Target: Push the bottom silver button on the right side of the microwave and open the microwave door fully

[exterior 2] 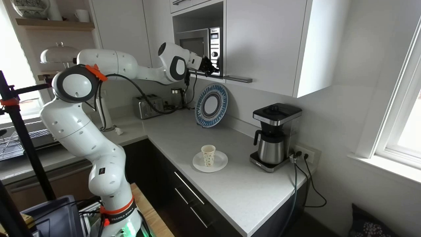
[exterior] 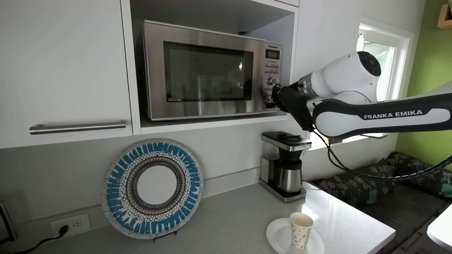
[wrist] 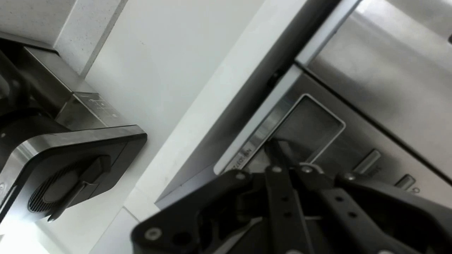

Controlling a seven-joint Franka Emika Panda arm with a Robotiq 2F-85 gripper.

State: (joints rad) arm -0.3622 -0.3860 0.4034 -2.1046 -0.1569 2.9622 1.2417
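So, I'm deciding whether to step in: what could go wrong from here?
The shut tool could slip, since its tip appears near the edge of the bottom silver button. And if the microwave door springs outward, it might bump the tool, which is close beside it.

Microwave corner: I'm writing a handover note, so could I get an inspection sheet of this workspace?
Surface: pale countertop, with a cup, plates and a coffee maker on it.
Job's things: microwave door not swung open; bottom silver button partly hidden by the jaws, so whether it is pressed in cannot be told.
Clutter: patterned cup upright on a white plate; coffee maker; decorated plate propped on edge.
Jaws: shut, at the button; contact cannot be confirmed.
Cables: black cable hanging from the arm; plugs in a wall outlet.
Surroundings: white cabinet, window, dark cushions.
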